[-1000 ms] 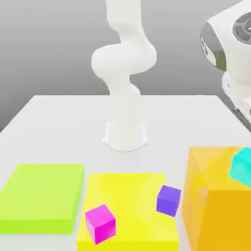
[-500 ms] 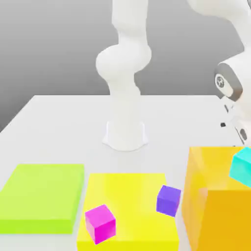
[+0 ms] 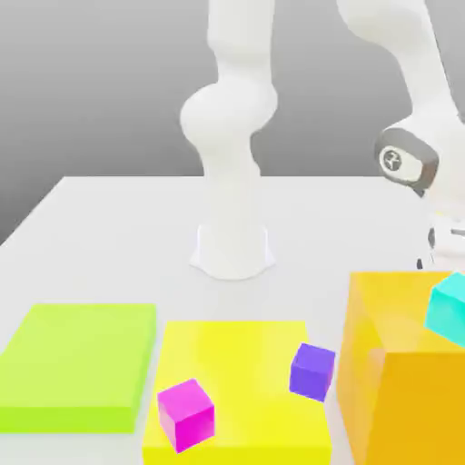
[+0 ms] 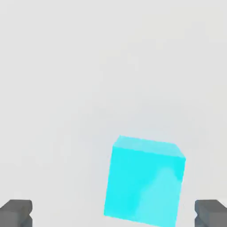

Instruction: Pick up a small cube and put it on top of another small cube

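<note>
You're keeping the two-finger gripper (image 4: 113, 213) wide open, gripping nothing; the hand view is showing a small plain cyan cube (image 4: 144, 186) against a pale background, while the exterior view is adding the large orange block (image 3: 413, 400), far right of the small magenta cube (image 3: 186, 415).

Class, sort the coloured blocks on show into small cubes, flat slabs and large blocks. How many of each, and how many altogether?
Small cubes: 4 (two cyan, magenta, purple)
Flat slabs: 2 (green, yellow)
Large blocks: 1 (orange)
Total: 7
</note>
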Robot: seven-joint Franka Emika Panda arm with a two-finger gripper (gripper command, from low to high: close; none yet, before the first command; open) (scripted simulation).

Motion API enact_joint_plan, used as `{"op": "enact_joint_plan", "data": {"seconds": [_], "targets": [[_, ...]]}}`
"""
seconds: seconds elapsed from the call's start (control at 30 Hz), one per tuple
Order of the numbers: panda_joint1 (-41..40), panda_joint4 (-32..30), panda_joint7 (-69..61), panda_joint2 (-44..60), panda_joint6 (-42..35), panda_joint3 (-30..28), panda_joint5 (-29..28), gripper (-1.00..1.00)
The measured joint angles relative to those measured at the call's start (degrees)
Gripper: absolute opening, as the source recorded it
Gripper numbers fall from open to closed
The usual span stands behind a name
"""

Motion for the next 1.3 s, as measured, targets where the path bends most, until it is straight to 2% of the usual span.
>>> {"op": "enact_joint_plan", "data": {"seconds": [0.13, 0.33, 0.37, 0.6, 0.8, 1.13, 1.3], "targets": [[1.3, -2.0, 7.7, 0.8, 5.6, -1.4, -5.1, 0.00], [-2.3, -0.4, 5.0, 12.2, 15.2, 3.4, -1.2, 0.00], [-2.8, -0.2, 4.8, 13.3, 16.2, 4.0, -0.9, -1.00], [-2.9, -0.2, 5.0, 13.1, 16.0, 4.0, -1.2, -1.00], [-0.6, -2.4, 8.9, 2.0, 7.0, 0.5, -6.3, -1.00], [-1.3, 8.3, -3.0, -2.6, 0.6, 1.6, -3.3, -1.00], [-8.9, 14.9, -11.1, -3.8, -4.7, -1.5, -3.9, -1.00]]}}
